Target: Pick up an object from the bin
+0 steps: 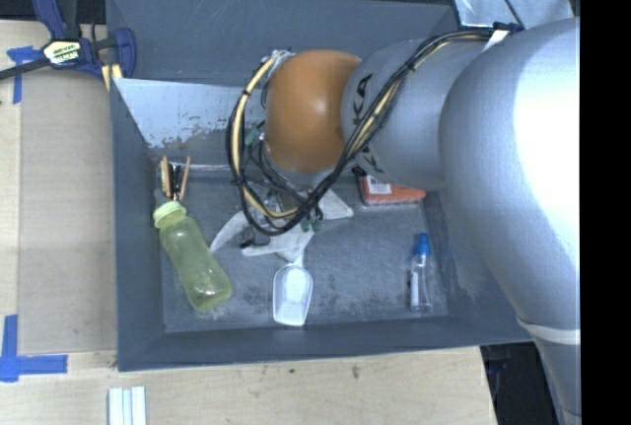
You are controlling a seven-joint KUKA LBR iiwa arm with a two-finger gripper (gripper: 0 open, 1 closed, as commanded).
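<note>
The dark body of my gripper (268, 199) pokes out below the arm's wrist, in the middle of the bin. It sits right over a white crumpled sheet-like thing (279, 240), which spreads out beneath it. Just in front of that lies a small white scoop-shaped cup (293, 295). A yellow-green plastic bottle (193, 261) lies on its side to the left. An orange flat box (390, 193) is partly hidden under the arm at the right.
A thin clear tube with a blue cap (420, 271) lies near the front right corner. A small brown clip-like thing (175, 178) rests by the left wall. The arm covers the bin's back right part.
</note>
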